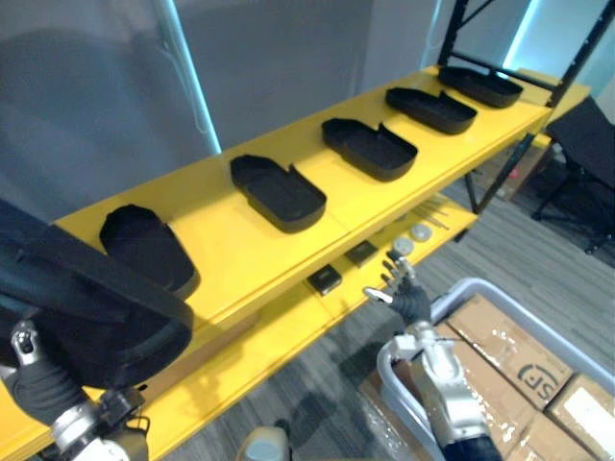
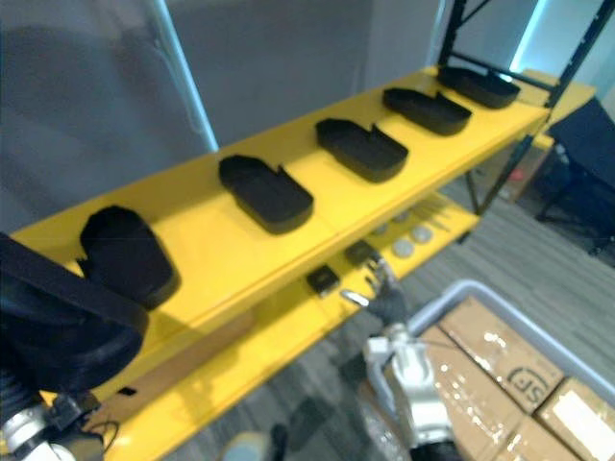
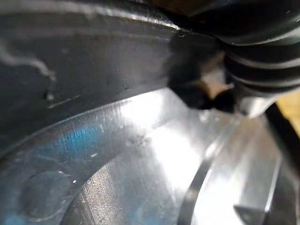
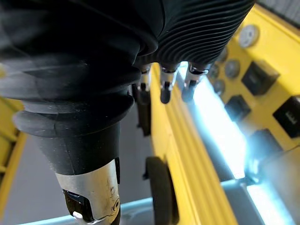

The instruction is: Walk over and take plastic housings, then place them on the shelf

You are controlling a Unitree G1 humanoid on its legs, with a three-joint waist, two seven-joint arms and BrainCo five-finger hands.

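Here, five housings point(image 1: 279, 192) line the shelf point(image 1: 221, 242); another housing point(image 1: 96, 322) sits against the left hand point(image 1: 38, 389), grip untellable. The right hand point(image 1: 405, 296), fingers point(image 4: 164, 89) straight in its wrist view, hangs beside a bin point(image 1: 471, 282) of boxes point(image 1: 500, 360).

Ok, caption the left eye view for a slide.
Five black housings line the yellow shelf; a sixth at the left hand, right hand open.
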